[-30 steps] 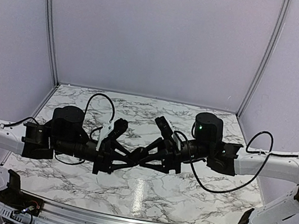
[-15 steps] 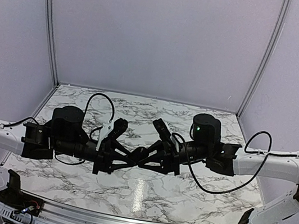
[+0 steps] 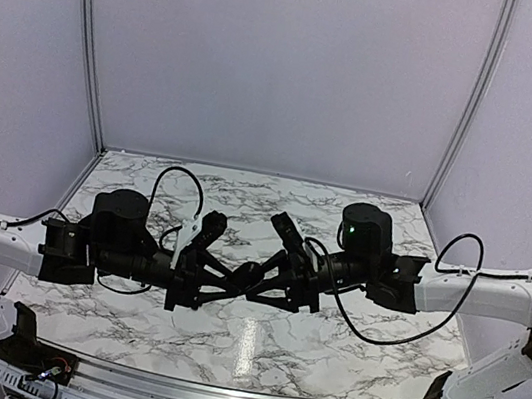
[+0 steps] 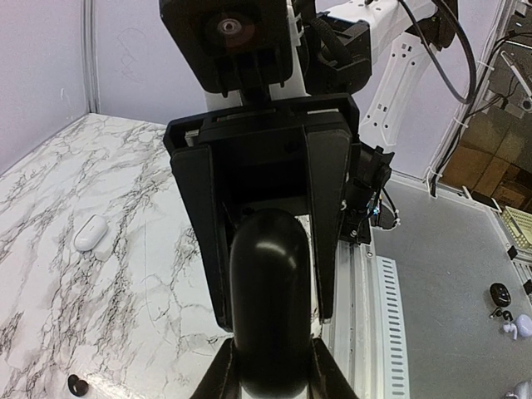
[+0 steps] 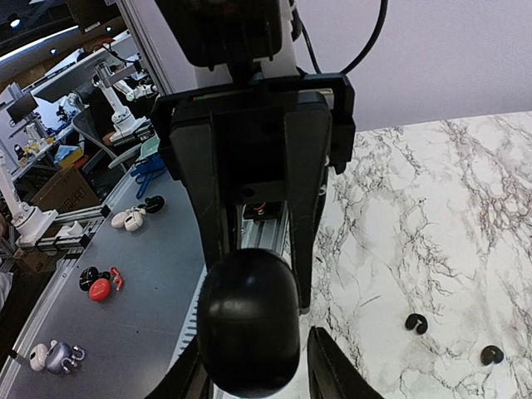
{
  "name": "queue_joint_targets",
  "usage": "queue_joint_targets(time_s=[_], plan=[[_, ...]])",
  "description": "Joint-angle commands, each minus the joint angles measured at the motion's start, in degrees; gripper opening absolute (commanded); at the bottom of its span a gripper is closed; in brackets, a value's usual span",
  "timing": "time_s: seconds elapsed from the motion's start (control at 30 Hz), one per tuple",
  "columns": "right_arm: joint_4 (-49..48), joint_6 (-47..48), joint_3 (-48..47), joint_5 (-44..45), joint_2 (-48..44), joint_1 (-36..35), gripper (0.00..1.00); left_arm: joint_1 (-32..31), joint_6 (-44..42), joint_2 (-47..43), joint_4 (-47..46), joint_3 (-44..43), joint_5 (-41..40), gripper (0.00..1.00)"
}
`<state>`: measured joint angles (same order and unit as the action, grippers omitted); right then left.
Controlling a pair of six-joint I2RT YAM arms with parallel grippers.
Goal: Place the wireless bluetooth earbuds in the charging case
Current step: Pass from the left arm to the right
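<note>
— Closest thing?
— Left pincer (image 4: 268, 374), shut tight on the near end of the charging case (image 4: 268, 291). Black, shiny, shaped like a pebble.
— And just past that?
— Right pincer (image 5: 258, 370), pointing back at the left one, with a finger on each side of the case's other end. Hard to say from here if squeezing or only touching.
— Down on the table?
— No, held up off the marble table (image 5: 465, 208), in the middle between both arms.
— Further off?
— Two earbuds (image 5: 416, 323), tiny and black, lying near each other on the table, well apart from the case.
— And furthest?
— A small white thing (image 4: 90, 233), lying on the table, off to the side of the arms.
</note>
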<state>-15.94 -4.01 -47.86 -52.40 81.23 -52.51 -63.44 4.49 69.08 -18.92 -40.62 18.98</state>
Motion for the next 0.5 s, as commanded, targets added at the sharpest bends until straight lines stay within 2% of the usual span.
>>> queue_joint_targets(time_s=[0.0, 0.47], plan=[[0.4, 0.7, -2.6, 0.3, 0.0, -0.4, 0.37, -0.1, -0.9, -0.3, -1.5, 0.6, 0.2, 0.01], [0.4, 0.4, -2.7, 0.9, 0.1, -0.4, 0.4, -0.1, -1.1, 0.6, -0.9, 0.6, 1.0, 0.01]])
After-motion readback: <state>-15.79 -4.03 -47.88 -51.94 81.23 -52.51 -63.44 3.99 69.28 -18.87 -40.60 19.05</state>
